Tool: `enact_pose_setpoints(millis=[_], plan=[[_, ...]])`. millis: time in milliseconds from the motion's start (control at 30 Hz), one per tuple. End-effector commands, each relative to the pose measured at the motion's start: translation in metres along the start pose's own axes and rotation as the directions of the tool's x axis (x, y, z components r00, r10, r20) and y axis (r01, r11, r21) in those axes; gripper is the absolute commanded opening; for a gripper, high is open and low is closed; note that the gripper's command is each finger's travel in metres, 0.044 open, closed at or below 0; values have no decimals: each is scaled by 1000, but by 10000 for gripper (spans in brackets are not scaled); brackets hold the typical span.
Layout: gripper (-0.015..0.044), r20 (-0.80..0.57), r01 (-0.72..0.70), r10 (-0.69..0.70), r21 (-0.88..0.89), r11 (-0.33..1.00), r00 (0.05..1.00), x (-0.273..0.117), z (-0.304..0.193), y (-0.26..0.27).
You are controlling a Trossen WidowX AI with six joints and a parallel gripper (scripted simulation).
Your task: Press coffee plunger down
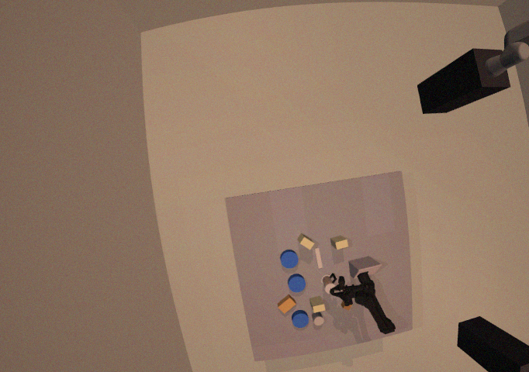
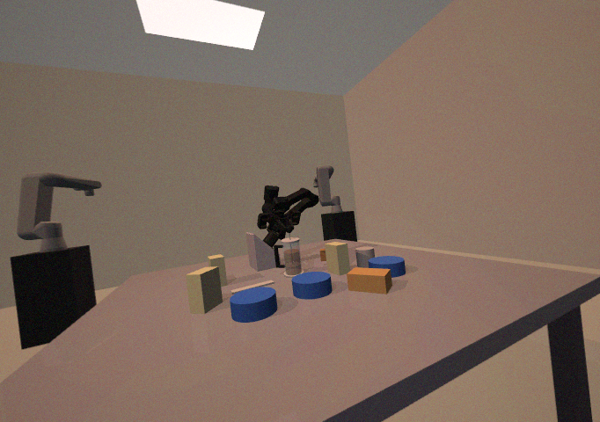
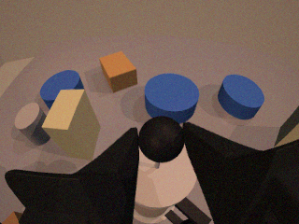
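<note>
Knob [image 3: 161,138] of the plunger sits pinched between the end effector [image 3: 160,144] fingers, which clamp it from both sides so your downward push runs straight along the rod and the press [image 2: 291,256] stays put. You see the press upright on the tabletop [image 2: 410,318], beside the grey wedge [image 2: 259,252] and behind the middle blue disc [image 2: 311,284]. It is a clear cylinder, brown liquid in its lower part, pale lid, dark side handle. Knob is still raised above the lid, so the stroke is not yet finished; release not yet done.
</note>
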State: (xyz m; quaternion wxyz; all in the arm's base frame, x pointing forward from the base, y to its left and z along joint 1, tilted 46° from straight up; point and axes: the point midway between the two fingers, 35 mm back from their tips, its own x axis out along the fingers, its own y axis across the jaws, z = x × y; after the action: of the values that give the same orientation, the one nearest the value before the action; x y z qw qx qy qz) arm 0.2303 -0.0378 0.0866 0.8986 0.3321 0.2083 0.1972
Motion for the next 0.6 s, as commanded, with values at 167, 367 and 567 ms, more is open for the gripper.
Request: enact_pose_setpoints(millis=[167, 367, 567], plan=[[124, -23, -2, 3, 34, 999, 1000, 9, -11, 1], [124, -23, -3, 3, 33, 999, 1000, 11, -9, 0], [124, -23, -3, 4, 33, 999, 1000, 12, -8, -1]])
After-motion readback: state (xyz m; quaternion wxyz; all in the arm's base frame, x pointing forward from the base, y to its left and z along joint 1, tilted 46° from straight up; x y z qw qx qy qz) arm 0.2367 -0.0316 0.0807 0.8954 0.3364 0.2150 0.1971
